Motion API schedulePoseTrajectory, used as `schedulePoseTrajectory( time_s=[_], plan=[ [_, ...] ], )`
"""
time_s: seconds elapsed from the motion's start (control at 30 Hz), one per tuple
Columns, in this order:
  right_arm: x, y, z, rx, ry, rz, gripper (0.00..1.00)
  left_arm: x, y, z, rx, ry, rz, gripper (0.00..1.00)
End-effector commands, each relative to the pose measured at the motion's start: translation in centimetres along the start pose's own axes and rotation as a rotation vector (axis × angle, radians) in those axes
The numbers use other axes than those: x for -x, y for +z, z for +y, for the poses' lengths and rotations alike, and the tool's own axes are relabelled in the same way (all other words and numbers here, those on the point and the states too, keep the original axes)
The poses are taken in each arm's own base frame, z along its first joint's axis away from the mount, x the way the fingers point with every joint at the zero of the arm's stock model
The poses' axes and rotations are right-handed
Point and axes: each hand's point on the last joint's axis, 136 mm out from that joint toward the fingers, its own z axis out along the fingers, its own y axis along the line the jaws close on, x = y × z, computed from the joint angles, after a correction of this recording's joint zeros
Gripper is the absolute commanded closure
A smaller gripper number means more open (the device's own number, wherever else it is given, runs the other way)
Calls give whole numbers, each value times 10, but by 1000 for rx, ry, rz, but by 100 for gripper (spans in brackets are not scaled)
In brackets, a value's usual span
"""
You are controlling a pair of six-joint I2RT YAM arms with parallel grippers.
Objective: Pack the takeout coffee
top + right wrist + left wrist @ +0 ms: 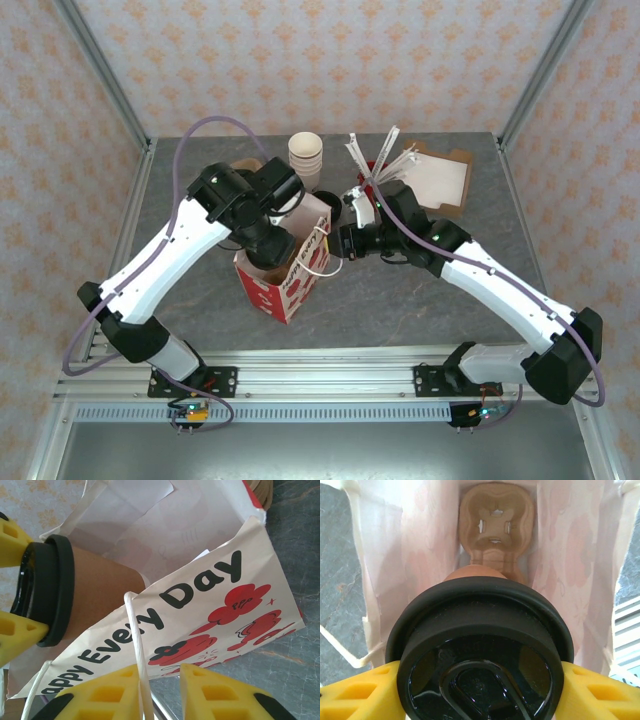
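My bench (pixel 400 300) is a grey, stone-patterned slab. Items resting directly on it:
- a red-and-white paper bag (pixel 290 290), upright near centre
- a stack of cream paper cups (pixel 306 157) at the far edge
- a flat brown cardboard tray (pixel 445 180) at far right, with fanned white stirrers (pixel 385 160) just beside it

A stack of cream paper cups (pixel 306 158) stands at the back of the grey bench (pixel 450 300). To its right, long white sticks (pixel 385 160) fan out beside a flat brown card (pixel 462 172) with white paper on top.
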Motion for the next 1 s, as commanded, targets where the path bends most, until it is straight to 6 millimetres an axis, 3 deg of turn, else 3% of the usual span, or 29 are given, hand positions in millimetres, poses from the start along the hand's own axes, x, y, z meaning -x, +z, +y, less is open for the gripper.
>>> schedulePoseTrajectory(
  time_s=[0.0,0.97],
  plan=[
    [5,-3,3,-1,-18,-37,73,-8,8,-4,-3,11,46,52],
    [3,-6,-5,-42,-28,-57,70,-6,52,-6,-23,-27,119,53]
  ],
)
